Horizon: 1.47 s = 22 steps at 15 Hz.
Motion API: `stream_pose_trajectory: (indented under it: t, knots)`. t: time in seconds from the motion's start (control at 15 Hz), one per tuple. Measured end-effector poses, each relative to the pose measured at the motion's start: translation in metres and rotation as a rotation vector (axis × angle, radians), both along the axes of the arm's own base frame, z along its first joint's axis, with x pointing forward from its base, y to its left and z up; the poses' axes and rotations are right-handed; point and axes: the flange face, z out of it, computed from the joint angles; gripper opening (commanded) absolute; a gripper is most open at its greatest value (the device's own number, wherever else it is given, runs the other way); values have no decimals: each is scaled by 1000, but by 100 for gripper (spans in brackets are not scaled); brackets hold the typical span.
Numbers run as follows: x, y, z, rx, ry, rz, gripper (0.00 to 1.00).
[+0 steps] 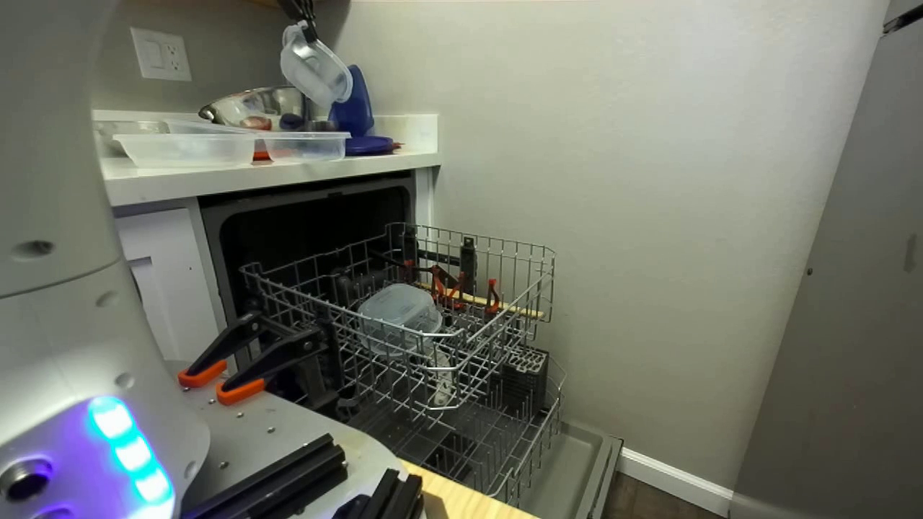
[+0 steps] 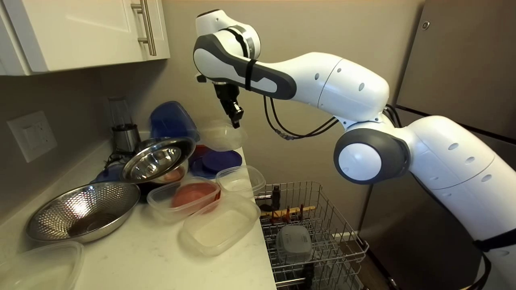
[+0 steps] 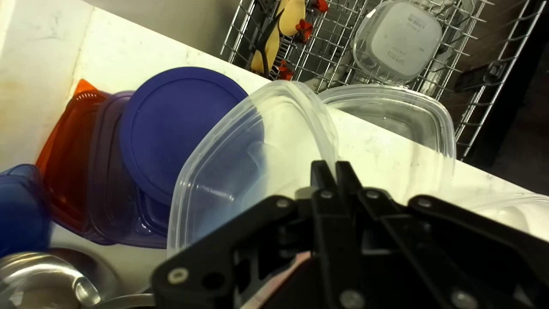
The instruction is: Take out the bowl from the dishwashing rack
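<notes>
A pale, translucent bowl (image 3: 223, 193) hangs tilted in the air, with my gripper (image 3: 330, 165) shut on its rim; one fingertip is on each side of the thin wall. In an exterior view the bowl (image 1: 315, 71) is seen above the far end of the counter, the gripper (image 1: 308, 34) coming down from the top edge. An exterior view also has the gripper (image 2: 236, 124) over the bowl (image 2: 221, 135), close to the blue lids. The dishwashing rack (image 2: 330, 241) is pulled out below counter height, off to the side of the held bowl.
An upside-down translucent container (image 1: 401, 310) lies in the rack near utensils with red parts. The counter (image 2: 133, 257) holds several clear containers (image 2: 219, 225), a colander (image 2: 86, 211), a steel bowl (image 2: 159, 159) and a blue lid (image 3: 184, 133). A wall cabinet (image 2: 92, 32) overhangs the counter.
</notes>
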Motion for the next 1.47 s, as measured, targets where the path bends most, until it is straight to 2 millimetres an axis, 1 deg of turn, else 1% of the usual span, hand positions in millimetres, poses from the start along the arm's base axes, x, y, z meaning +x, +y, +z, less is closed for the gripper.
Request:
stream_pose_trajectory:
  t: [0.2, 0.53, 0.87, 1.13, 1.27, 1.47]
  knots:
    - [5, -8, 1, 8, 28, 56, 3]
    - [16, -23, 2, 31, 87, 200, 3]
    - [30, -48, 4, 62, 149, 335, 3]
    - [41, -70, 0, 98, 197, 387, 3]
    - [42, -71, -1, 121, 211, 406, 3]
    - [37, -60, -5, 171, 239, 442, 3]
